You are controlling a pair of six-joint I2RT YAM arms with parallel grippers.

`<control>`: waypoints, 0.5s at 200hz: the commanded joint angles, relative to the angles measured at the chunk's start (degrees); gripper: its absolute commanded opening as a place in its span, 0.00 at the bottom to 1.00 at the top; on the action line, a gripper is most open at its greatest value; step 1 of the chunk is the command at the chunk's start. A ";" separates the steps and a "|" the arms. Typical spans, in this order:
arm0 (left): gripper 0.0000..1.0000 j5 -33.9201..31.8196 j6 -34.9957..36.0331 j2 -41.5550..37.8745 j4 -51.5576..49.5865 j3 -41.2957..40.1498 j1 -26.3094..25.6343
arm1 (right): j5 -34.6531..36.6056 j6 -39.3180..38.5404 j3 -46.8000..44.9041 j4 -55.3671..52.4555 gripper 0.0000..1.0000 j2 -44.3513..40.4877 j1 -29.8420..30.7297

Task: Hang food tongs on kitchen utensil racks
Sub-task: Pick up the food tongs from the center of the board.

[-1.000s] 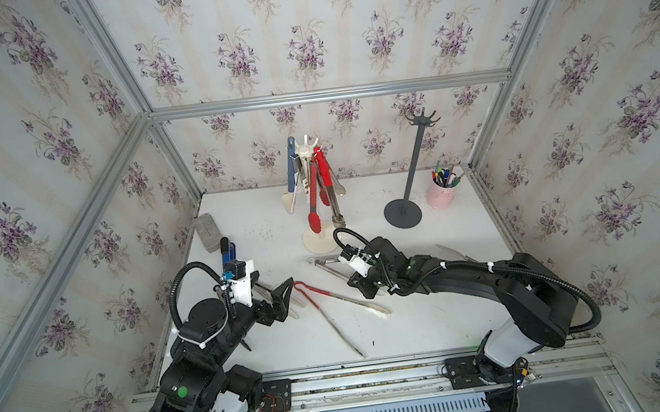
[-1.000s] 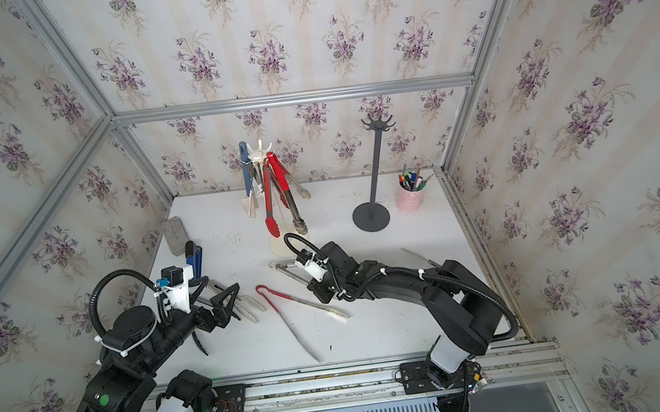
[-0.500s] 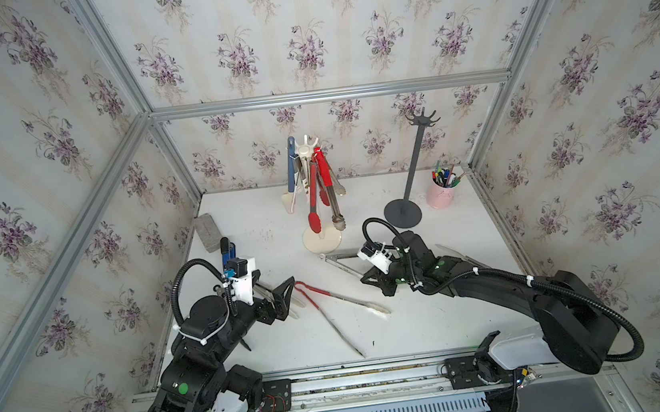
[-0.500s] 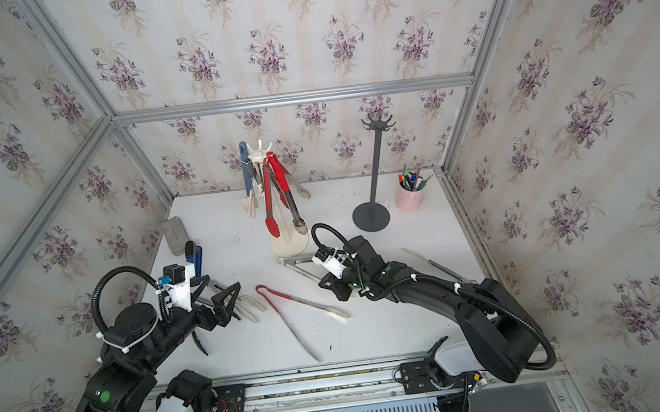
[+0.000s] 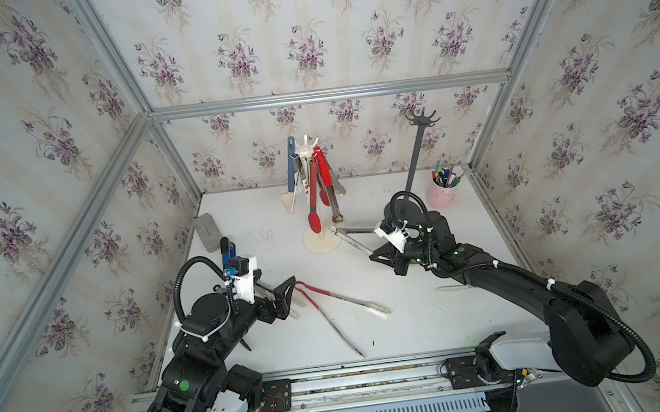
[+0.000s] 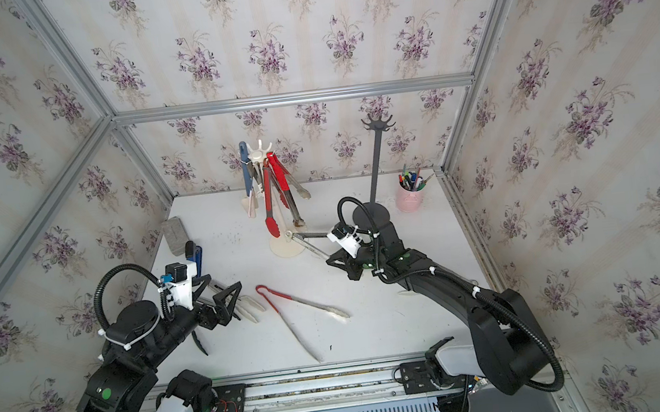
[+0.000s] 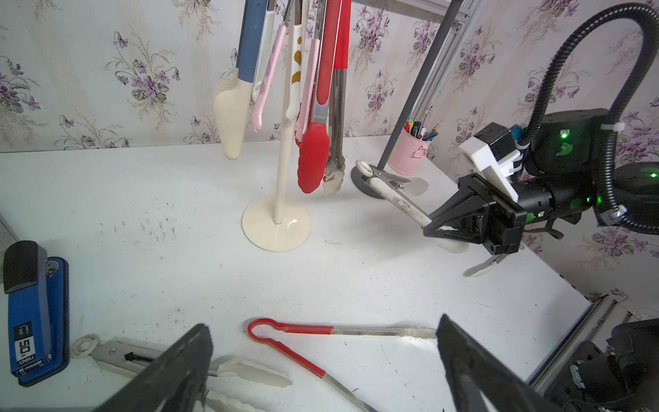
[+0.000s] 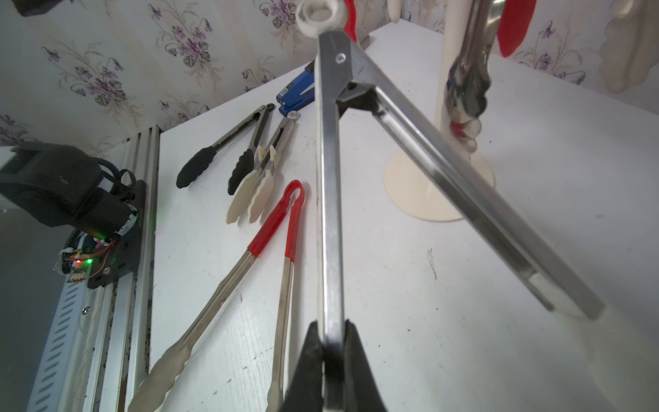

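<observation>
My right gripper (image 8: 332, 326) is pinched tight on one steel arm of the ring-ended tongs (image 5: 353, 243). Their other arm splays free, so they stand open in a V and appear lifted off the table (image 5: 416, 323). Their white ring points toward 9 o'clock and sits at the 3 o'clock edge of the cream rack (image 5: 320, 245); whether it is over the base rim or just beside it I cannot tell. That rack stands at about 12 o'clock on the table, and red tongs (image 5: 313, 200), blue-grey tongs (image 5: 290, 169) and plain steel tongs (image 5: 335, 202) already hang from it. The dark rack (image 5: 414, 160) stands bare at 1 o'clock, with the pink cup (image 5: 442, 195) of pens beside it at 2 o'clock. My left gripper (image 7: 322, 323) is spread wide with nothing between its fingers, well above the table at 8 o'clock. The red-handled tongs (image 7: 303, 327) lie flat in front of it near 6 o'clock, open, with their loop end toward that gripper. The cream-tipped tongs (image 8: 256, 178) and black-tipped tongs (image 8: 199, 167) lie side by side by my left arm. The stapler (image 7: 35, 314) lies at 9 o'clock.
</observation>
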 commanded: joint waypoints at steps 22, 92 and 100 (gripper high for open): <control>0.99 0.65 0.45 0.72 1.85 0.65 0.07 | -3.73 -2.10 3.15 2.96 0.00 -0.19 -1.24; 0.99 1.09 0.62 0.90 2.01 1.07 0.06 | -10.11 0.07 9.42 7.21 0.00 2.81 -4.88; 0.99 1.09 0.72 0.90 2.06 1.02 0.07 | -10.62 0.52 10.10 7.92 0.00 3.27 -5.42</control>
